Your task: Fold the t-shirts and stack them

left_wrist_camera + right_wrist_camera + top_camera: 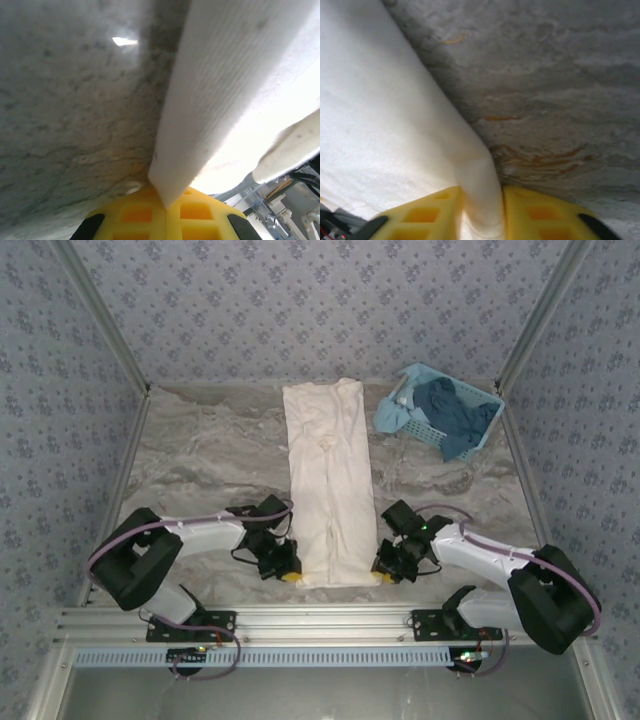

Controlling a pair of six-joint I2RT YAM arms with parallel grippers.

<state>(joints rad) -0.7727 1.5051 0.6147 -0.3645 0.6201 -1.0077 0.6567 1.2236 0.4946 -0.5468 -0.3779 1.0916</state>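
Down table center, cream t-shirt [325, 480] lies folded into a long narrow strip, running far-to-near on the marble-look table [200, 460]. L gripper [288, 573] sits at the strip's near-left corner, yellow fingers [130, 215] pinching the cloth corner. R gripper [383, 570] at near-right corner, yellow fingers [420, 215] clamped w/ cloth edge btwn them. Far right, close beside shirt, sits a light blue basket [430, 432] w/ dark blue clothes [455, 410] inside.
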